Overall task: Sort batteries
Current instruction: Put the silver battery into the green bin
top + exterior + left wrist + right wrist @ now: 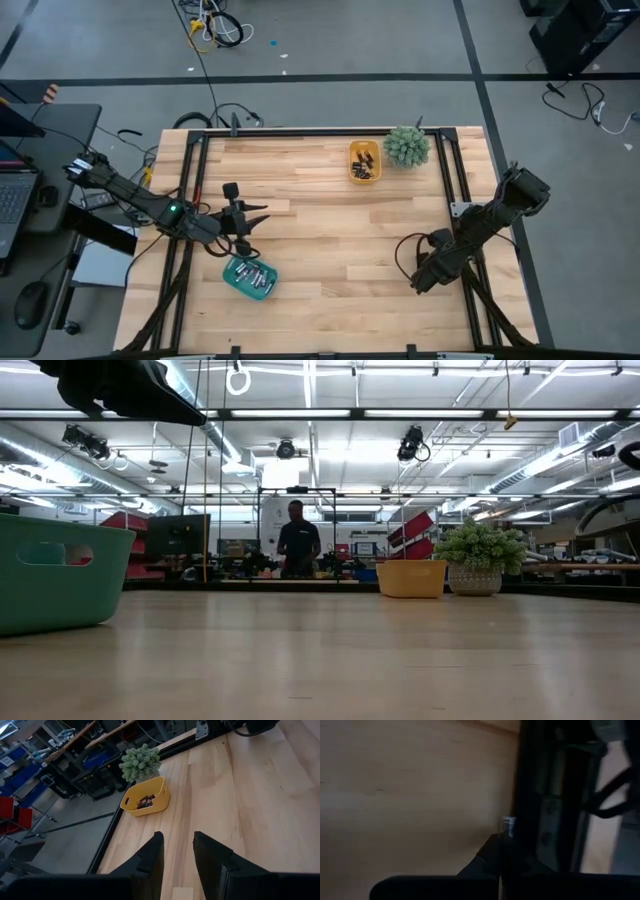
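Several silvery batteries (252, 274) lie in a teal tray (240, 282) at the table's near left. Dark batteries (146, 801) lie in a yellow tray (364, 150) at the far middle. My left gripper (263, 217) hovers just beyond the teal tray, pointing toward the table's right. In the left wrist view it (177, 851) is open, with only bare wood showing between the fingers. My right gripper (418, 286) is low over the wood near the table's right edge. In its own wrist view it (499, 847) is shut with a small silvery thing at its fingertips.
A small potted plant (407, 146) stands just right of the yellow tray. Black frame rails (462, 190) run along the table's edges; the right gripper is beside the right rail (540, 795). A person (298, 540) stands in the room beyond the far edge. Bare wood (330, 240) spans the middle.
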`<state>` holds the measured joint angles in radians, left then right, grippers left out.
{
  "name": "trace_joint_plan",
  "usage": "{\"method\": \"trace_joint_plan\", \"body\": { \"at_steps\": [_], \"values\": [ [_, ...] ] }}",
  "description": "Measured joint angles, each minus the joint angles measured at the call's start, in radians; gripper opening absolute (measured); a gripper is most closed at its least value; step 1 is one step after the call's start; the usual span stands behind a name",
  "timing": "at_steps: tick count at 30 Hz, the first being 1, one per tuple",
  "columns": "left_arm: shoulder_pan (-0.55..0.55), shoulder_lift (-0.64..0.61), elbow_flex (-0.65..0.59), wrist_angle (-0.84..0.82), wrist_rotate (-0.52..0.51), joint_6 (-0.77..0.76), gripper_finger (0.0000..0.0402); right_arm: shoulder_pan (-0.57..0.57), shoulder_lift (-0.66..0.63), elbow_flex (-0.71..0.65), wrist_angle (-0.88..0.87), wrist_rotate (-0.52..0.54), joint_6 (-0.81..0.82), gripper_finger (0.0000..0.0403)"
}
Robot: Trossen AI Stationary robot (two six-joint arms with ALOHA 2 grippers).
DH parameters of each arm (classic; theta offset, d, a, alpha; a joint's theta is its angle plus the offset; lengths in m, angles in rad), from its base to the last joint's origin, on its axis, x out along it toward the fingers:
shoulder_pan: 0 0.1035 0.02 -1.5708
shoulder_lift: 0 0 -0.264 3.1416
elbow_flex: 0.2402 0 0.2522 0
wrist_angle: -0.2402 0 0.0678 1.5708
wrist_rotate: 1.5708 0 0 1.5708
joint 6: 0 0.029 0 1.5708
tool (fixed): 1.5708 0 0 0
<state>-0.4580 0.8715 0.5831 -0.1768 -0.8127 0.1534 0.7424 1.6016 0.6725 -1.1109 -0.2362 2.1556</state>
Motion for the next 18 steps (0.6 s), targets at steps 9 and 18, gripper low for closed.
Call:
{"method": "trace_joint_plan", "body": {
  "at_steps": [9,18],
  "values": [
    [0.000,0.000,0.000,-0.001,0.000,0.000,0.0104,0.011,-0.002,-0.018,0.042,0.075,0.025,0.0000],
    [0.000,0.000,0.000,0.001,0.000,-0.001,0.0104,-0.020,0.001,0.123,-0.153,0.160,-0.102,0.0000]
  ]
}}
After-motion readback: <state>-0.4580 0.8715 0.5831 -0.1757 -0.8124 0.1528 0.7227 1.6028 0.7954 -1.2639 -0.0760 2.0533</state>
